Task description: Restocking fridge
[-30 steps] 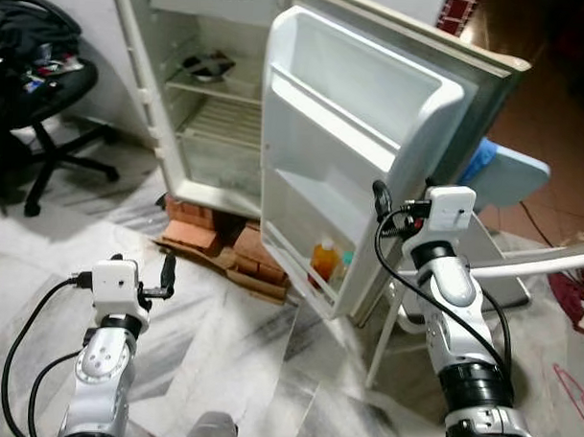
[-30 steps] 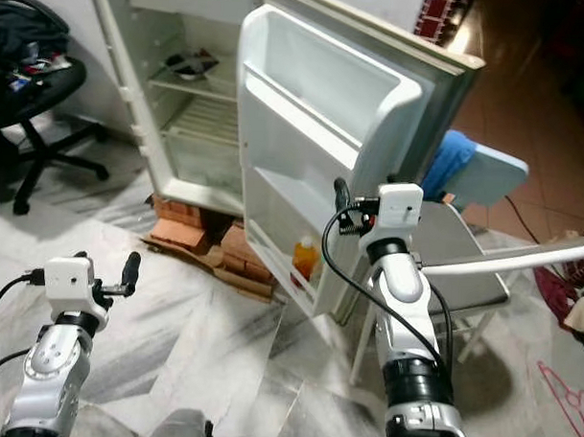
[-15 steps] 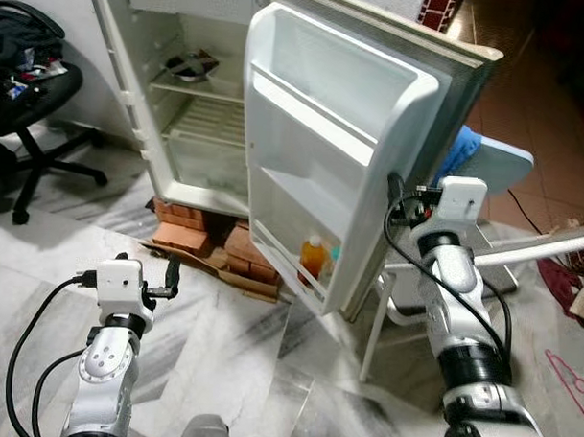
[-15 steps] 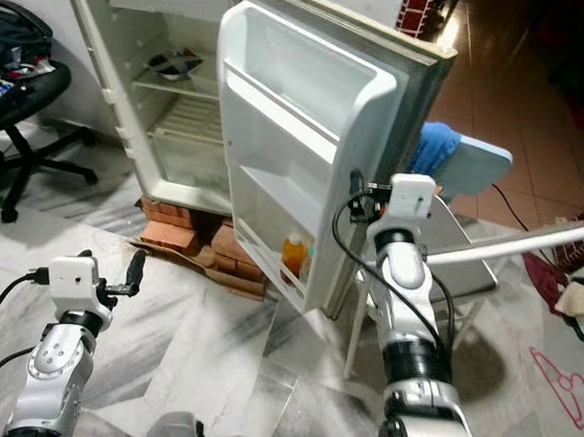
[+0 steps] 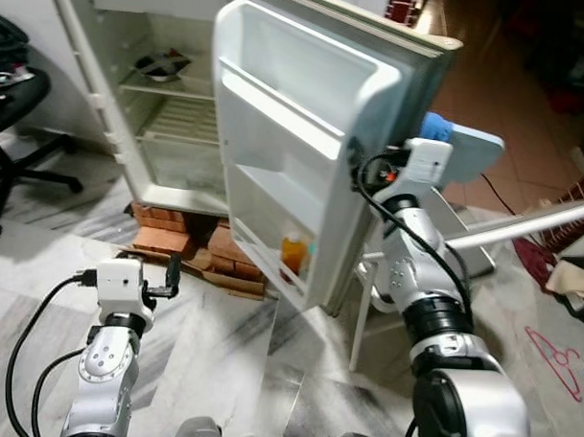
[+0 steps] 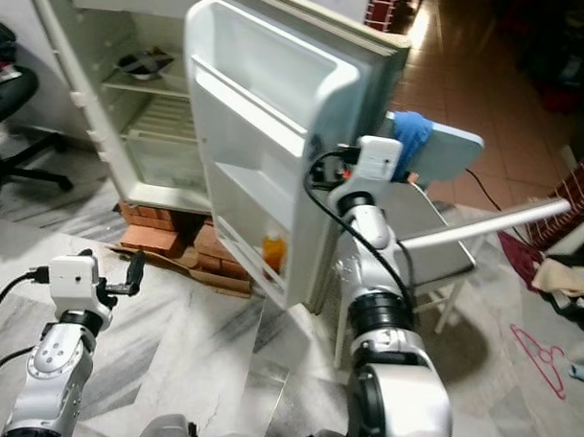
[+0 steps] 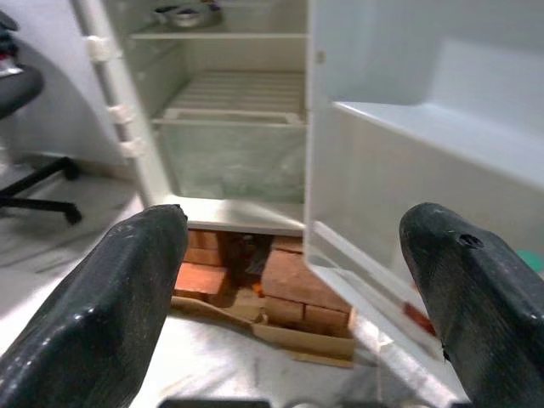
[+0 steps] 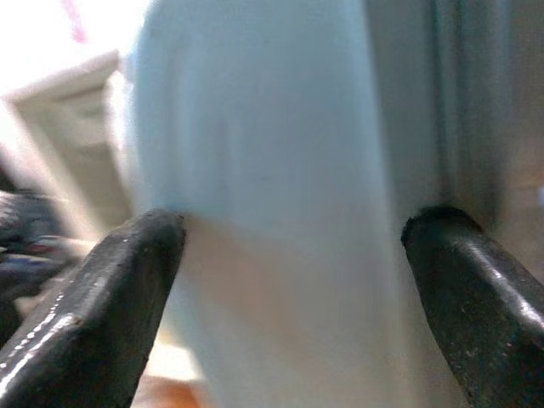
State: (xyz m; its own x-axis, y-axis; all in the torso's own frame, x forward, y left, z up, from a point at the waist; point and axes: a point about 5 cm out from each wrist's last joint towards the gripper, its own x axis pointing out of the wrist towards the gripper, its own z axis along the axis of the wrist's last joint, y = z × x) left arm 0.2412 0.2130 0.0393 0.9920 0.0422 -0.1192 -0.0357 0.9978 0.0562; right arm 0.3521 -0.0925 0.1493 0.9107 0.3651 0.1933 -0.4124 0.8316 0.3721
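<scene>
Fridge door (image 5: 305, 133) edge is straddled by spread right end effector (image 8: 289, 280); left end effector (image 7: 297, 280) is held spread, empty.

The fridge (image 5: 153, 89) top and office chair (image 5: 12, 122) are cropped; the door (image 8: 272, 187) edge blurs; the shelf bowl's (image 5: 161, 64) contents are unclear.

We are counting one fridge (image 5: 170, 128) with one open door (image 5: 304, 152), and one orange bottle (image 5: 292, 253) in its lowest door shelf. One metal bowl (image 5: 157, 65) is sitting on a shelf inside. We are seeing one office chair (image 5: 12, 122), one folding chair (image 5: 467, 157), and several bricks (image 5: 176, 238) under the fridge.
</scene>
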